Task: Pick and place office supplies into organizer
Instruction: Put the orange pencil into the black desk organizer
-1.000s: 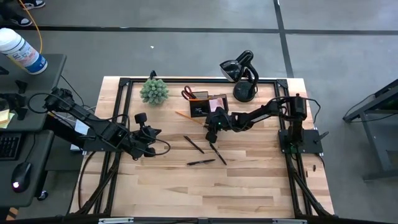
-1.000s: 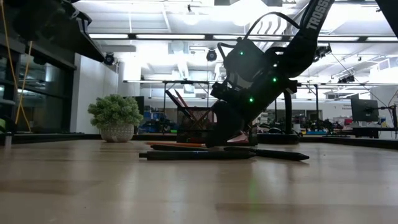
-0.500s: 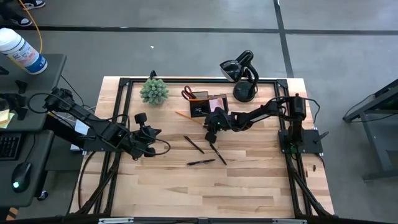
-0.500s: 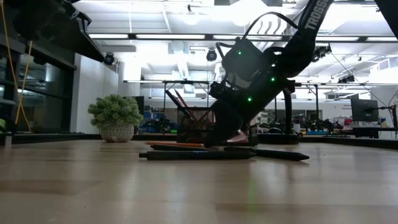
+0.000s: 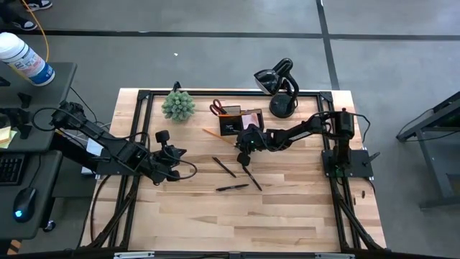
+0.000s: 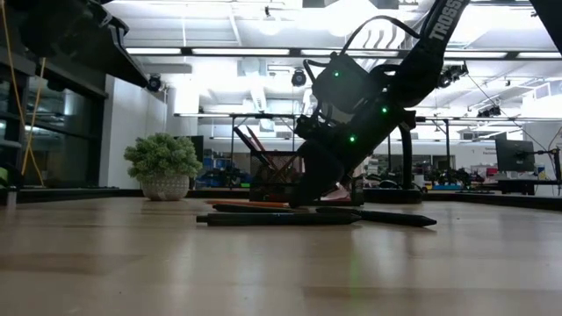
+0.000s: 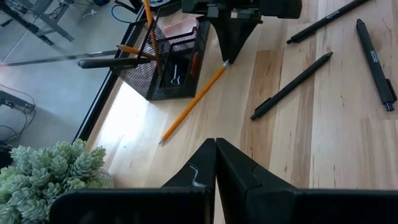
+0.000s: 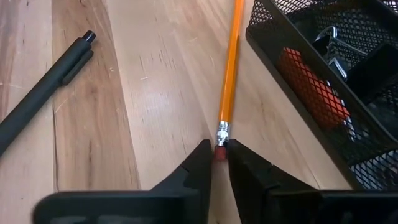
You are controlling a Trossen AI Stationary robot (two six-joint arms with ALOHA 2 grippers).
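Note:
An orange pencil (image 8: 229, 68) lies flat on the wood beside the black mesh organizer (image 8: 323, 81), which stands near the table's far edge (image 5: 241, 121). My right gripper (image 8: 219, 157) is down at the pencil's eraser end, shut on it. Red-handled scissors (image 5: 217, 108) and a pink sticky pad (image 5: 251, 119) sit in the organizer. Three black pens (image 5: 223, 167) (image 5: 251, 177) (image 5: 232, 188) lie loose on the table, nearer than the organizer. My left gripper (image 7: 216, 155) is shut, touches nothing and waits high at the table's left (image 5: 176, 155). My right gripper pinches the pencil's pink eraser tip (image 8: 219, 151) between its two fingertips (image 8: 202, 158). The fingers slant down from above and from the table's right, roughly in line with the pencil. The pencil lies flat on the table (image 7: 193, 102).
A spiky green plant (image 5: 177, 106) stands at the far left of the table. A black curved-neck stand (image 5: 280, 86) is at the far edge, right of the organizer. Bare wood stretches along the near half of the table (image 5: 237, 223).
The right gripper has crept slightly toward the table's left, staying low at the pencil's eraser end. The pencil, the pens and the left arm have kept still.

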